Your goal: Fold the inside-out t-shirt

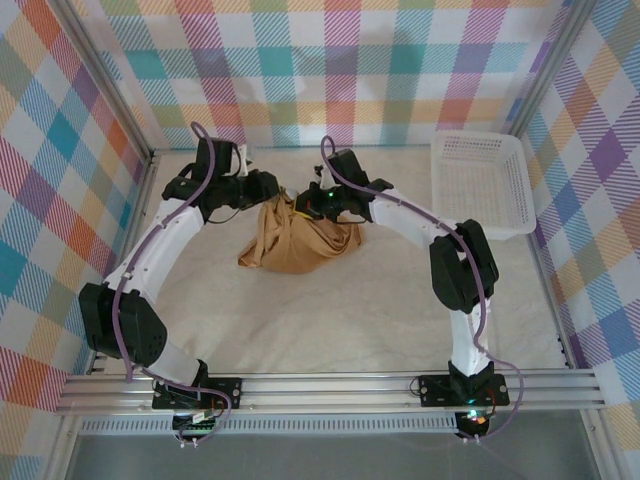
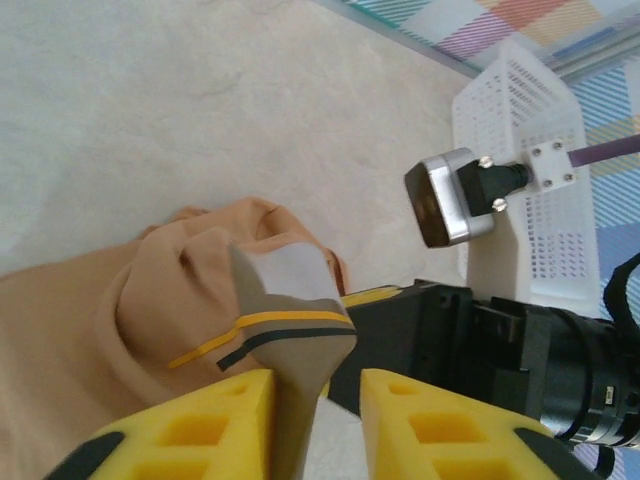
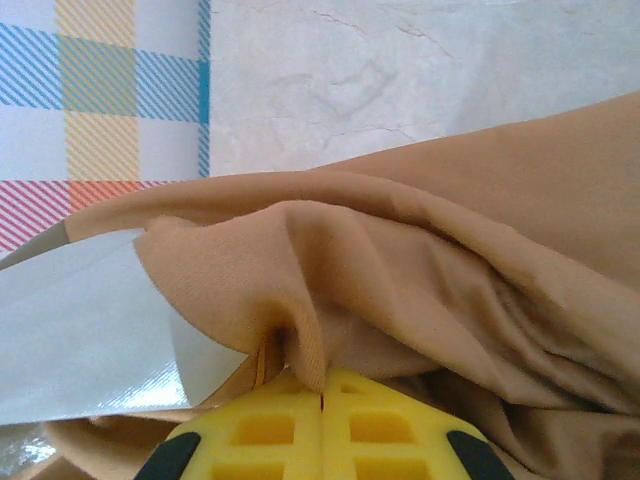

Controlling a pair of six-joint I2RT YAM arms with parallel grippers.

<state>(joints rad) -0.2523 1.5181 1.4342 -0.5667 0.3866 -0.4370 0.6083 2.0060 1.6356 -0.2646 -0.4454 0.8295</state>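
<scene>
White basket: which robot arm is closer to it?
Right. The right tool grips the t-shirt on the basket's side; the left tool is at the t-shirt's other side, farther off.

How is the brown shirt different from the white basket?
The t-shirt is tan-brown; the basket is white. The t-shirt is soft cloth, bunched in a wrinkled heap; the basket is open mesh with straight walls. The t-shirt lies mid-table; the basket stands at the far right corner. Both are on the table.
</scene>
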